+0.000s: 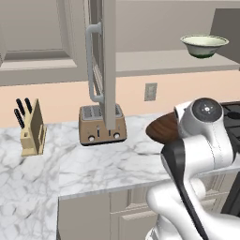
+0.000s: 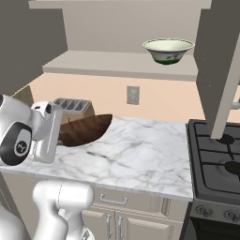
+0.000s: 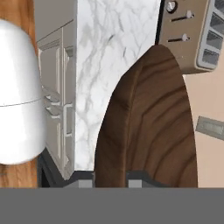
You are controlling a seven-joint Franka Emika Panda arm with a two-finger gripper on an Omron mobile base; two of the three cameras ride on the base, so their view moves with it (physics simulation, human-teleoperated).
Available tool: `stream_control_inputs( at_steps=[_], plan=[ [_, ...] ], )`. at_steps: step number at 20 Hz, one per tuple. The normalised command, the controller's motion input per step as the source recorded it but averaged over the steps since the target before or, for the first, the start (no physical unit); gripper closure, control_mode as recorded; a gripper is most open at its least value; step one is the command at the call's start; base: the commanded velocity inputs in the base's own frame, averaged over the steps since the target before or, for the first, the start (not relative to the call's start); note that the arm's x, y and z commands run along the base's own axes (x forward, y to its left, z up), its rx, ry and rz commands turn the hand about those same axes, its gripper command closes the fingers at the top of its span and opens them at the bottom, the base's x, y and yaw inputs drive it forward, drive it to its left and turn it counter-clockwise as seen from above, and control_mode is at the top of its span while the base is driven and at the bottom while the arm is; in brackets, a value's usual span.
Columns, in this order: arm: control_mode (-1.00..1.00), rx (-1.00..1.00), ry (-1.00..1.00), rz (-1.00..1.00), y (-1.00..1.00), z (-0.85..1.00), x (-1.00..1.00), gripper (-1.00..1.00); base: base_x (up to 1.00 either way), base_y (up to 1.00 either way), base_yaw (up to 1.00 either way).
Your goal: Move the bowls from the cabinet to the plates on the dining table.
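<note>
My gripper (image 3: 110,179) is shut on the rim of the dark brown wood-grain bowl (image 3: 148,122), held tilted on edge above the marble worktop. The same bowl (image 1: 161,129) pokes out from behind my arm, and it shows beside my hand in the right base view (image 2: 86,129). The pale green-cream bowl (image 1: 204,45) stands upright on the bottom shelf of the open cabinet (image 1: 159,61), above and to the right of my hand, and is also seen from the right (image 2: 168,49). The plates and the dining table are out of view.
The open cabinet door (image 1: 108,61) with its bar handle hangs over a toaster (image 1: 102,124). A knife block (image 1: 32,131) stands at the left of the marble worktop (image 1: 93,164). A black stove (image 2: 220,159) lies to the right under the other open door (image 2: 220,65).
</note>
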Motion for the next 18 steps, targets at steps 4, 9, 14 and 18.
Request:
stream_control_inputs(
  at_steps=[4,9,14,18],
  plan=[
    [-1.0,-0.15,-0.02,0.02,-0.01,-0.36,0.0,1.0,0.0,0.0,0.0],
    [-1.0,-0.07,-0.01,0.0,0.0,-0.21,0.0,1.0,0.0,0.0,0.0],
    [1.0,-0.02,-0.01,0.01,0.0,-0.18,0.0,1.0,-0.01,0.0,0.01],
    [1.0,0.0,0.0,0.0,0.0,0.0,0.0,1.0,-0.4,-0.03,0.04]
  ],
)
